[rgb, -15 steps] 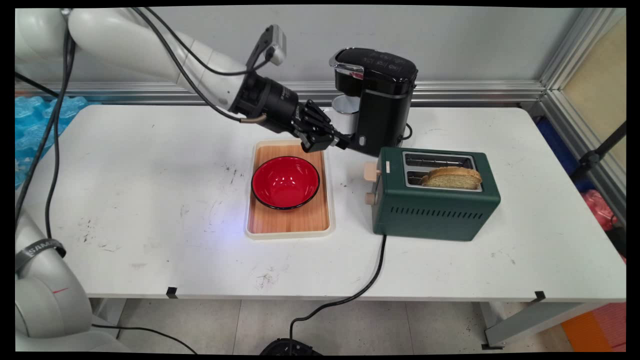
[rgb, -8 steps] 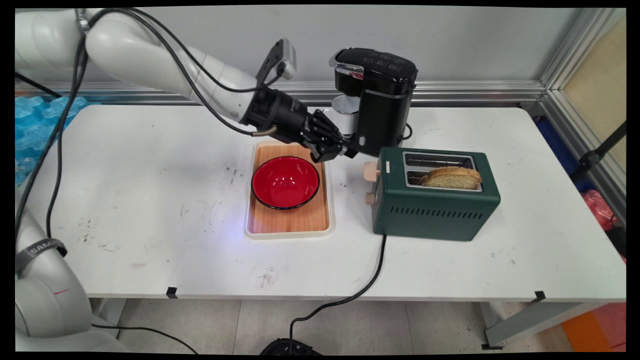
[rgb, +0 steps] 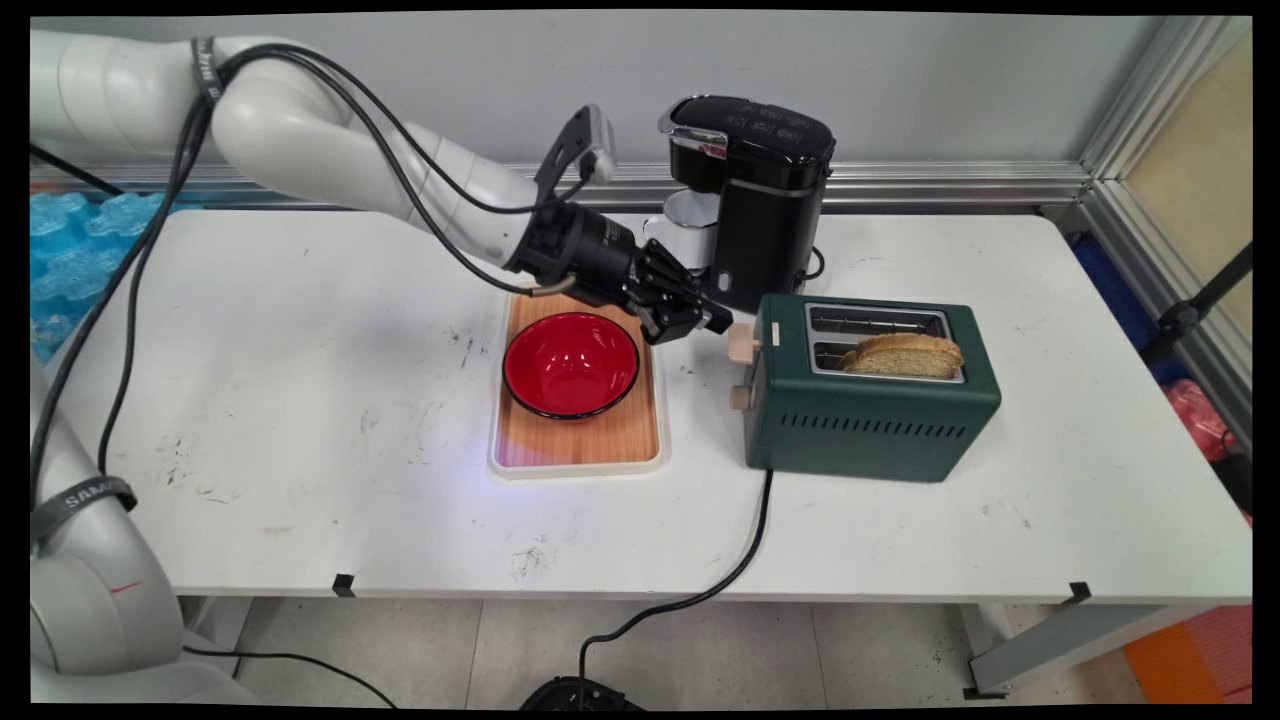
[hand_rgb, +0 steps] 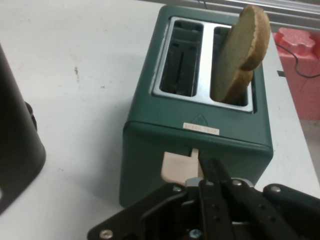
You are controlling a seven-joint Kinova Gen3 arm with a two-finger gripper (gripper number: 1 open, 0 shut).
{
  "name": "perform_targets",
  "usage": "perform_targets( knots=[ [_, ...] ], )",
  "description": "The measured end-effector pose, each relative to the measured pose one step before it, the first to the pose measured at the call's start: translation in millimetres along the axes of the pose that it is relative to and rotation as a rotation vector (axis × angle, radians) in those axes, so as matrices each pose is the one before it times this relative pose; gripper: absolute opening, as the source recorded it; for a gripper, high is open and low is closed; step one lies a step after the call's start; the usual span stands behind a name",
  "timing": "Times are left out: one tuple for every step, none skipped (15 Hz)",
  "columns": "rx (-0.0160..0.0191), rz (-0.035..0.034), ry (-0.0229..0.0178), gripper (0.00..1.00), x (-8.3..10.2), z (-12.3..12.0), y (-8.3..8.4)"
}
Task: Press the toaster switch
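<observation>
Black two-finger end effector [rgb: 722, 325], fingers pressed together, tip at pale wood lever [rgb: 741, 345] on left end of green metal toaster [rgb: 870, 400]. Brown bread slice [rgb: 905, 355] in toaster's near slot. Red round bowl [rgb: 570, 363] on wood tray [rgb: 578, 445] left of toaster. Black coffee maker [rgb: 755, 200] behind toaster.

One green two-slot toaster [rgb: 870, 400] stands on the one white desk [rgb: 300, 400]; it serves as the landmark. Its top has two slots: one empty, one holding bread [rgb: 905, 355]; the hand view shows two slices [hand_rgb: 242, 55] there, one behind the other. Two pale knobs sit on its left end: one upper lever [rgb: 741, 344] and one lower knob [rgb: 739, 397]. One black power cord [rgb: 735, 560] leaves its lower left corner. Left of the toaster lies one wooden tray [rgb: 580, 440] holding one red bowl [rgb: 570, 363]. Behind the toaster's left end stands one black coffee maker [rgb: 755, 200] with one white cup [rgb: 690, 225] under its spout
</observation>
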Motion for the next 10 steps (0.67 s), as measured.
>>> perform_targets(
  knots=[
    [-0.00048, -0.00114, -0.00104, 0.0, -1.48, 1.98, 0.38],
    [-0.00179, -0.00074, -0.00181, 0.0, -1.99, 3.02, 0.65],
    [-0.00177, -0.00014, -0.00164, 0.0, -1.71, 2.47, 0.62],
    [-0.00168, -0.00011, -0.00148, 0.0, -1.79, 2.79, 0.57],
    [-0.00121, 0.00066, -0.00112, 0.0, -1.5, 2.82, 0.39],
    [-0.00094, 0.00153, -0.00023, 0.0, -0.91, 2.39, 0.16],
    [-0.00078, 0.00207, 0.00017, 0.0, -0.77, 2.81, 0.03],
    [-0.00064, 0.0018, 0.00037, 0.0, -0.64, 2.6, 0.0],
    [-0.00032, 0.00149, 0.00043, 0.0, -0.45, 2.26, -0.1],
    [-0.00023, 0.00098, 0.00012, 0.0, -0.55, 2.33, -0.16]
  ],
)
